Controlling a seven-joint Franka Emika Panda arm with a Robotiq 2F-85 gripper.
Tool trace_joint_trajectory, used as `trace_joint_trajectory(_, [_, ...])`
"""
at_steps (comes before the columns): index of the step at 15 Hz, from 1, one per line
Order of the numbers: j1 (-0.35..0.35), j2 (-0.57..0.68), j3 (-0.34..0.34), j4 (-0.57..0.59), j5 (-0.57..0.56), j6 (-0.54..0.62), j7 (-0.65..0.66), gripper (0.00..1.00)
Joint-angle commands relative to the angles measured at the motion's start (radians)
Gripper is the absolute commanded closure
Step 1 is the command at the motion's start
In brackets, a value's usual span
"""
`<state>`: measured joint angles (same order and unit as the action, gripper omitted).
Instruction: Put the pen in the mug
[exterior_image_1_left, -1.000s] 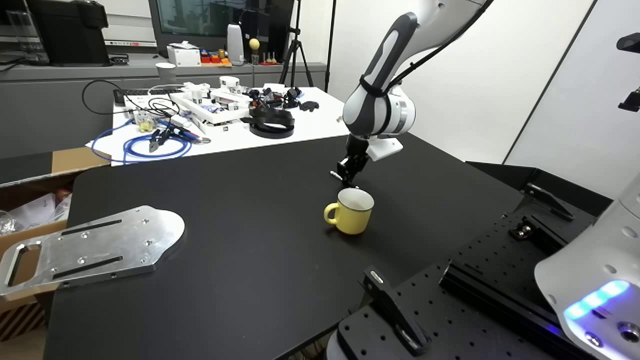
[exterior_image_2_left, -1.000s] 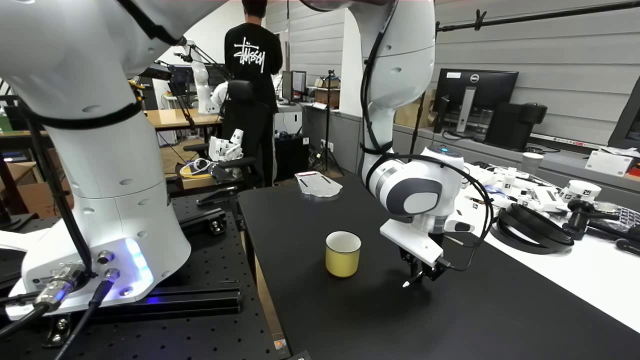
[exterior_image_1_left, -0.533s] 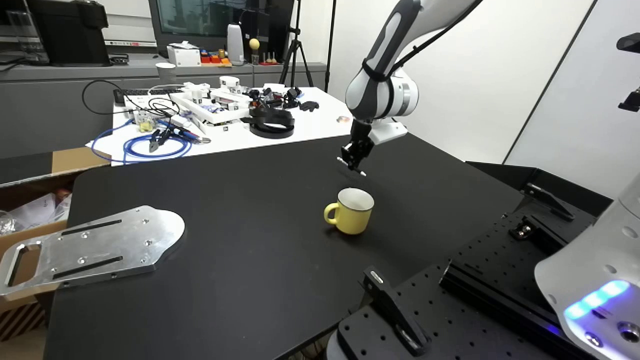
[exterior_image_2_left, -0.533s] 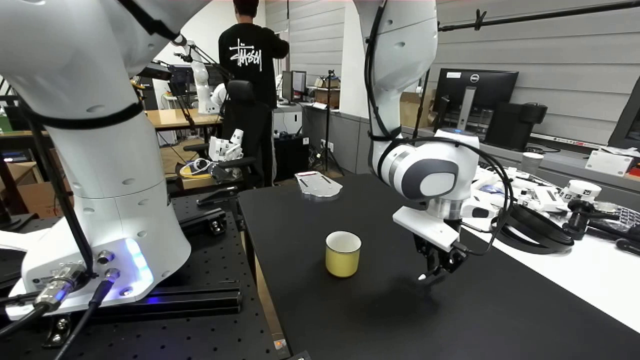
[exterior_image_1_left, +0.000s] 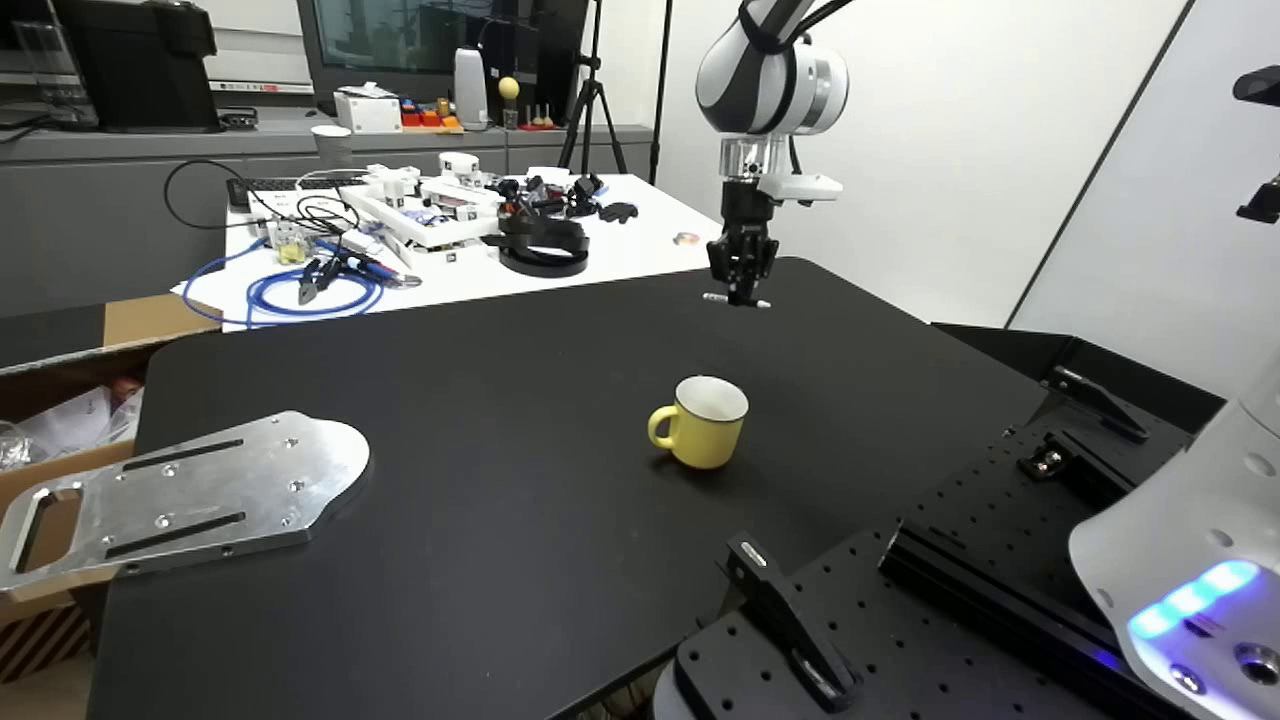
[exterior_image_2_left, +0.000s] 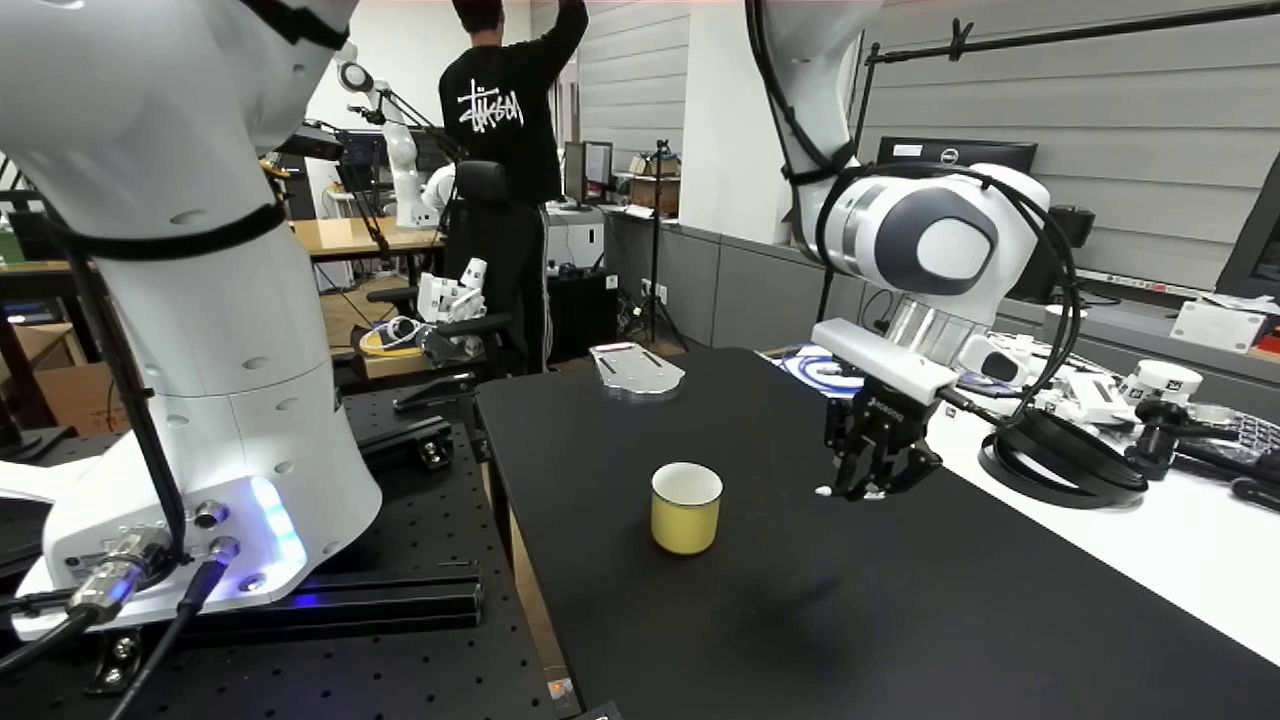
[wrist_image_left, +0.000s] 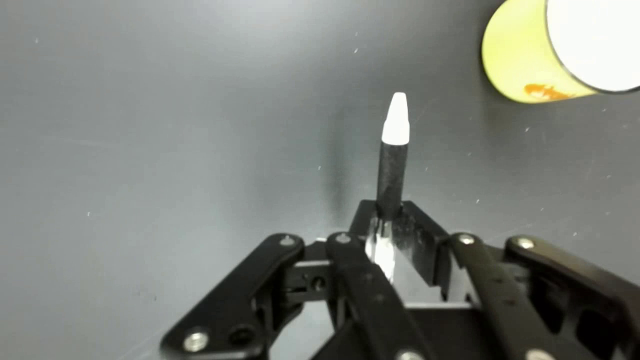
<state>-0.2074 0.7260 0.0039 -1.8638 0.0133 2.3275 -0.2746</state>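
The pen (exterior_image_1_left: 714, 297) is a thin stick with white ends and a dark section; in the wrist view the dark part with its white tip (wrist_image_left: 393, 165) points away from the jaws. My gripper (wrist_image_left: 384, 212) is shut on the pen around its middle. In both exterior views the gripper (exterior_image_1_left: 740, 296) (exterior_image_2_left: 866, 488) holds the pen (exterior_image_2_left: 824, 491) roughly level above the table, apart from the mug. The yellow mug (exterior_image_1_left: 706, 435) stands upright on the black table with its handle to the side. It shows also in both other views (exterior_image_2_left: 685, 512) (wrist_image_left: 517, 55), partly cut off at the wrist view's top right.
A silver metal plate (exterior_image_1_left: 220, 480) lies at the black table's edge (exterior_image_1_left: 480, 560). A white table (exterior_image_1_left: 640, 235) with cables, tools and white parts adjoins behind. The robot base (exterior_image_2_left: 230, 450) and a perforated mounting board (exterior_image_2_left: 420, 640) border the black table. A person (exterior_image_2_left: 500, 120) stands in the background.
My gripper has risen from near the table with the pen in it and moved away from the mug. The wrist has tilted and the pen has swung to nearly level. The mug has not moved.
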Motion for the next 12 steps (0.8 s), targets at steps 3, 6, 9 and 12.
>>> trace_joint_trajectory(3, [0.011, 0.067, -0.016, 0.192, 0.050, -0.432, 0.066, 0.95])
trace_joint_trajectory(6, [0.030, 0.113, -0.018, 0.300, 0.063, -0.662, 0.122, 0.95])
trace_joint_trajectory(9, [0.051, 0.173, -0.003, 0.412, 0.081, -0.870, 0.143, 0.95])
trace_joint_trajectory(12, [0.076, 0.229, 0.008, 0.498, 0.102, -1.022, 0.154, 0.95])
